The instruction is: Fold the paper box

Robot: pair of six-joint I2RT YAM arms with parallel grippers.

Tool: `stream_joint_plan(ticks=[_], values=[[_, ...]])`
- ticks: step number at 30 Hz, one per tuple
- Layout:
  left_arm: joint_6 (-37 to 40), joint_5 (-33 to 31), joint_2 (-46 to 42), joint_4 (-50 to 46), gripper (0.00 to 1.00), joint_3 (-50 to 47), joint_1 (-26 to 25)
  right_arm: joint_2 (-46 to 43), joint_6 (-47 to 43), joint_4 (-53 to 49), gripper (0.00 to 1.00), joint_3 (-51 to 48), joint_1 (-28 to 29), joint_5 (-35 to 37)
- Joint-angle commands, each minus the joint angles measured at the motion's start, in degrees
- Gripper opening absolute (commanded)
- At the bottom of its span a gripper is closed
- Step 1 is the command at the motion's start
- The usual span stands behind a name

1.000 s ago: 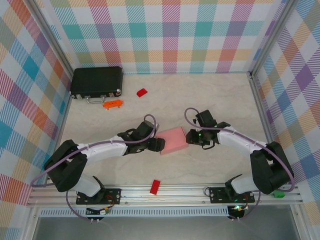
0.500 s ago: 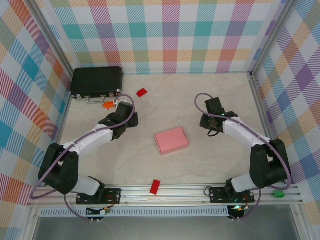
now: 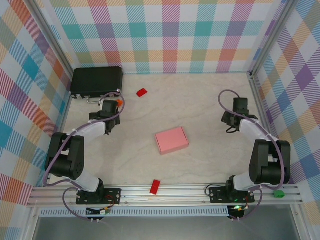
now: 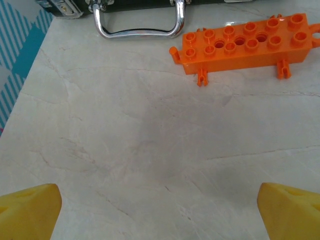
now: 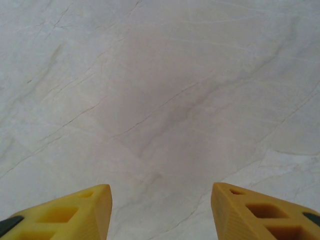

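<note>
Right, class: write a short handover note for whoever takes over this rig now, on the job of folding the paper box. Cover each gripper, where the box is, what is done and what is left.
Left gripper: open and empty, over bare table, near the orange brick and the black case.
Right gripper: open and empty, over bare table on the right side.
Paper box: lies flat mid-table, apart from both grippers.
Done: it looks like a closed pink rectangular box.
Left: probably only a check that the flaps are tucked; the top view cannot settle that.
</note>
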Motion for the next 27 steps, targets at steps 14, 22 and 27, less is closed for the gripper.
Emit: stream_joint_plan(ticks=[14,22,27], values=[[3.85,30.35,-3.49,30.47,1.00,-14.92,7.30,0.01,-11.90,40.82,0.63,-15.27,-1.40,-18.85],[2.70,33.23,-2.52,47.70,1.00,-22.70,7.60,0.37,-12.44,52.10,0.63,-21.03,-1.33,-20.58],[2.43,31.75,1.18,58.82,1.00,-26.97,7.57,0.23,-12.98,53.61,0.63,-21.99,-1.38,-21.62]])
